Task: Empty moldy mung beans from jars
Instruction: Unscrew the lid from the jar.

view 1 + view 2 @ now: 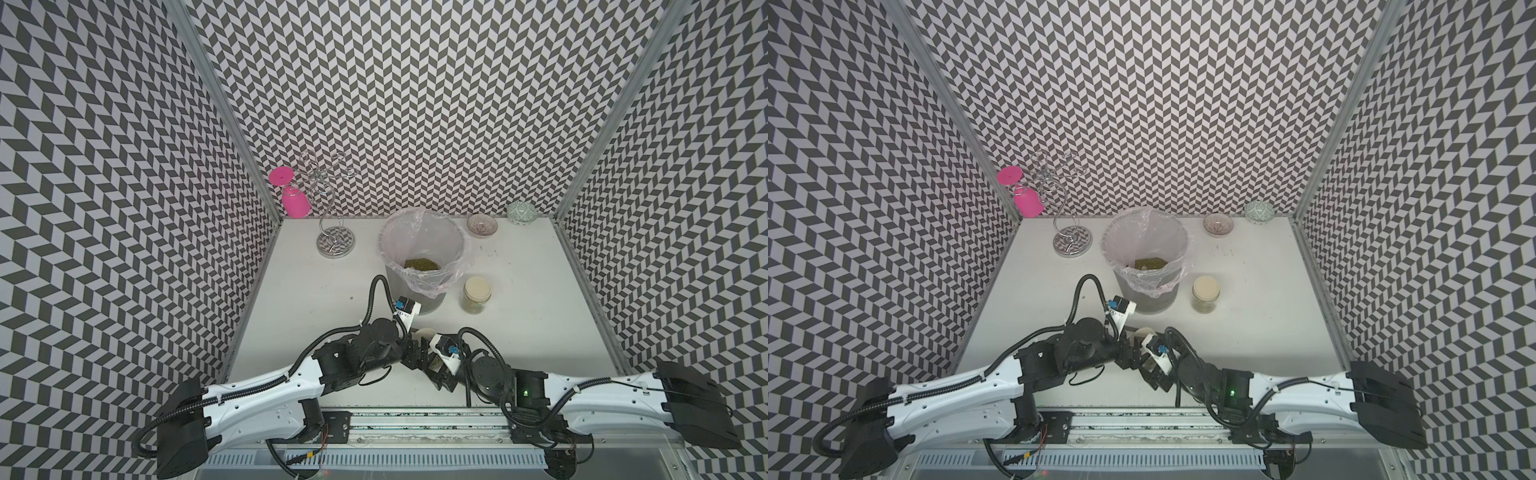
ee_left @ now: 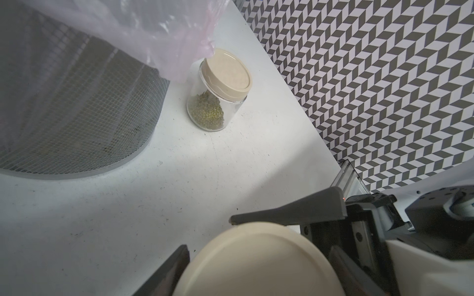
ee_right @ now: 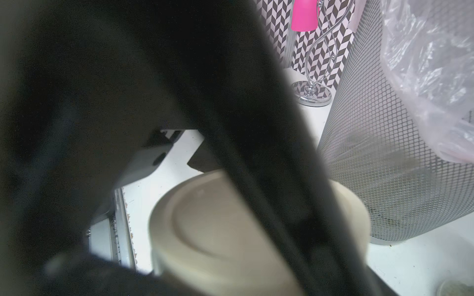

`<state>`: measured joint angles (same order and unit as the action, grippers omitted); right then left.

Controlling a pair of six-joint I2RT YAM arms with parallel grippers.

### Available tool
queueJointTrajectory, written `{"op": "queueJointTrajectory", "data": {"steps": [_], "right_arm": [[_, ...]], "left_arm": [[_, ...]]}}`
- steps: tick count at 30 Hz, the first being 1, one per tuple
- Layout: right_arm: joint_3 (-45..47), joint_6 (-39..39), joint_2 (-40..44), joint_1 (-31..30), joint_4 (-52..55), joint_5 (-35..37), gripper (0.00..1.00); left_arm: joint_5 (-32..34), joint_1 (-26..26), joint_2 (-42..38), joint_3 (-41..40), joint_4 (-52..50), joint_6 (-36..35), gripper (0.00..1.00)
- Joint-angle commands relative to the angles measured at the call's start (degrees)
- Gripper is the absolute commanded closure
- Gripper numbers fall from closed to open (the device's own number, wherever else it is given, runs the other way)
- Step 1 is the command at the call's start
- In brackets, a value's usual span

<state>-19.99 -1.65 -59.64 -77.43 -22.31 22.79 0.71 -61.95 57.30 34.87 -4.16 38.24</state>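
One clear glass jar [image 1: 476,296] [image 1: 1205,294] [image 2: 218,94] stands upright to the right of the bin, cream lid on, with mung beans [image 2: 207,112] in its bottom. A second jar [image 1: 435,365] is held low over the table's front middle, between both arms. My left gripper [image 1: 419,345] [image 2: 207,235] is shut on its cream lid [image 2: 256,264] [image 3: 218,230], a finger on either side. My right gripper [image 1: 438,374] is shut on the glass body; its jaws are mostly hidden. More mung beans [image 1: 422,264] [image 1: 1150,263] lie in the bin.
The grey mesh bin [image 1: 432,301] [image 2: 77,102] with its plastic liner stands mid-table, just beyond the grippers. Two patterned bowls [image 1: 482,225] [image 1: 522,213] sit at the back right. A chrome stand [image 1: 334,243] with a pink glass [image 1: 293,199] is at the back left.
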Motion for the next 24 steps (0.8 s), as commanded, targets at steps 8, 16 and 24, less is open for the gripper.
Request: {"op": "queueJointTrajectory", "data": {"steps": [8, 16, 24], "right_arm": [[-2.6, -2.7, 3.9, -2.8, -13.9, -2.1, 0.51], [-3.5, 0.3, 4.6, -0.7, -10.8, -9.4, 0.51], [-2.7, 4.1, 8.1, 5.2, -9.2, -20.2, 0.51]], "left_arm": [[11.3, 2.6, -1.3, -1.2, -2.9, 0.3, 0.16], [5.7, 4.8, -6.0, -0.7, -2.5, -3.7, 0.0], [-0.3, 8.9, -12.8, -3.4, 0.1, -7.4, 0.0]]}}
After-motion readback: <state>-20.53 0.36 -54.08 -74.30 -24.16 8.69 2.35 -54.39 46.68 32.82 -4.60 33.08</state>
